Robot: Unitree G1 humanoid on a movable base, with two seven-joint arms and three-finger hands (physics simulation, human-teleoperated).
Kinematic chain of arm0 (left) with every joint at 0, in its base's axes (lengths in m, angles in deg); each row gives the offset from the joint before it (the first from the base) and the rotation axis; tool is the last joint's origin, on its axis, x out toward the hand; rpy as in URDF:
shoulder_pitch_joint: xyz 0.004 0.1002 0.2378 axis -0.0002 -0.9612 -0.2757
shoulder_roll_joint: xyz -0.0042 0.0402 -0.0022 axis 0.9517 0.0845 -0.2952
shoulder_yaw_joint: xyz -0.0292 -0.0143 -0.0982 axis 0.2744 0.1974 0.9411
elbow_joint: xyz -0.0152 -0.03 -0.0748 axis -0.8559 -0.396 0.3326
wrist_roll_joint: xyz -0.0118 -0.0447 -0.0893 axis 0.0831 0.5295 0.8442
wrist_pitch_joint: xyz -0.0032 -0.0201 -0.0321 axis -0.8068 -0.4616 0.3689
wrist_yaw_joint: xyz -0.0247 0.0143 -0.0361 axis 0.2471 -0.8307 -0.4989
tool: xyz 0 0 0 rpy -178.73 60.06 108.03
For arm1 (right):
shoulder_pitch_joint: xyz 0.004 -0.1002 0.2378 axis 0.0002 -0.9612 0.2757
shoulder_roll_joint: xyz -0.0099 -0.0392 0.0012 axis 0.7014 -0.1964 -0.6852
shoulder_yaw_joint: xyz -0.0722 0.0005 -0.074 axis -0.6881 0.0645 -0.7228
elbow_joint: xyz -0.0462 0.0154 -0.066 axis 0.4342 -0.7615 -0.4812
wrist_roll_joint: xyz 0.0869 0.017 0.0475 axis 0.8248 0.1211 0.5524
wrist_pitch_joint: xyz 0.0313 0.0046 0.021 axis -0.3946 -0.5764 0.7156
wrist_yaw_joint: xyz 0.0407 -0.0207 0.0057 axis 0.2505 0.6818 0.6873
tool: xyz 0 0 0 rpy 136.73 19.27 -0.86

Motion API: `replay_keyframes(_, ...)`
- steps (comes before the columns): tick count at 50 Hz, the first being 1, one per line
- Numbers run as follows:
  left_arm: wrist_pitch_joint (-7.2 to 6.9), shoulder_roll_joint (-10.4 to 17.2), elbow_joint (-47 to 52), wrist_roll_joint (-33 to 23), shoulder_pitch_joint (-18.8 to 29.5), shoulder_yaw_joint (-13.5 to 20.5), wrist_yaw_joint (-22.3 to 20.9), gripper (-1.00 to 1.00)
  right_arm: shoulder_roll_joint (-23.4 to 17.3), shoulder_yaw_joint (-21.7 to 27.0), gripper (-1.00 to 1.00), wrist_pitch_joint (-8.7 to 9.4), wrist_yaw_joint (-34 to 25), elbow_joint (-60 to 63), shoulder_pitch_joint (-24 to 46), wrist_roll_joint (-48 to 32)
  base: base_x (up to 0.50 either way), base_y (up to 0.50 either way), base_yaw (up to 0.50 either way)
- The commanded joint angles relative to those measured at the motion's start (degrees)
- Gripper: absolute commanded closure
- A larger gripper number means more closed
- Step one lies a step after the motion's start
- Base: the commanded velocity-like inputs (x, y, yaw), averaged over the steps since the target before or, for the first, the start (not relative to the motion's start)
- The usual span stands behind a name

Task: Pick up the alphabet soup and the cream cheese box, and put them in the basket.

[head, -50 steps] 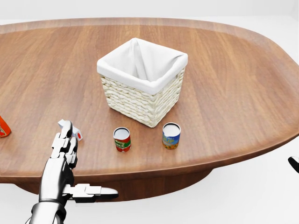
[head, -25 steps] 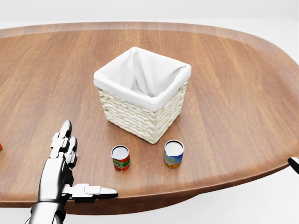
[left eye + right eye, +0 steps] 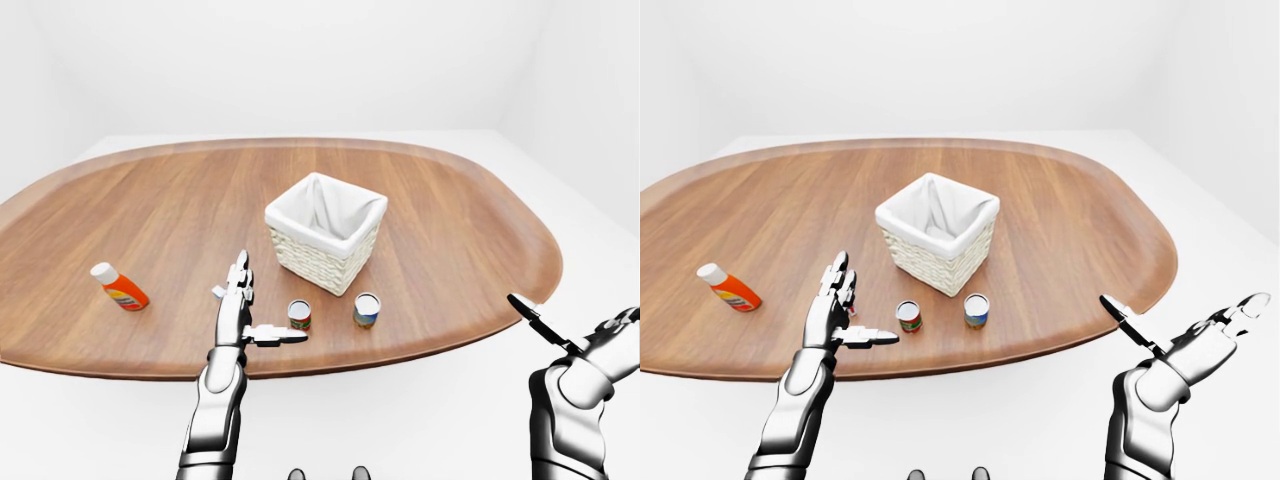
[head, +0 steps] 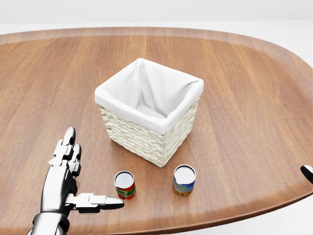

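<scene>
Setting: plain white room; large oval brown wooden desk (image 3: 150,215) with a raised rim.
Left robot hand (image 4: 66,171): silver, spread wide, fingers pointing up the head view, thumb out to the right; holds nothing; hovers over the desk's near edge at lower left.
Right robot hand (image 3: 1200,335): spread wide, empty, off the desk's right end in the right-eye view.
Small white box with red marking (image 3: 219,291): just left of the left robot hand's fingers in the left-eye view, mostly hidden; cannot tell if it is the cream cheese box.
Red-and-green labelled can (image 4: 124,184): upright on the desk, just right of the left thumb, apart from it.
Blue-and-orange labelled can (image 4: 184,179): upright, near the first can, to its right; which one is the alphabet soup is unreadable.
Square woven wicker basket with white cloth lining (image 4: 146,128): mid-desk, above both cans, nothing visible inside.
Orange bottle with white cap (image 3: 119,286): lying tilted, well apart at the left.
</scene>
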Motion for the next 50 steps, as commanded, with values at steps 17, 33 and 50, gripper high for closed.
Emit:
replay_keyframes(17, -0.14, 0.0, 0.7, 0.4, -0.2, 0.1, -0.1, -1.00, 0.0, -0.1, -1.00, 0.00, 0.0, -0.3, 0.0, -0.5, 0.14, 0.01, 0.00)
replay_keyframes(33, -0.83, -0.1, 1.8, 0.2, -0.5, -0.1, 0.0, -1.00, 0.1, -0.1, -1.00, 0.00, 0.0, 0.3, -0.1, -0.6, 0.09, 0.12, 0.00)
replay_keyframes(50, -0.59, 0.0, 1.3, 0.0, -0.4, -0.1, -0.1, -1.00, 0.0, 0.0, -1.00, 0.00, 0.0, 0.5, 0.0, -0.3, 0.05, 0.07, 0.00)
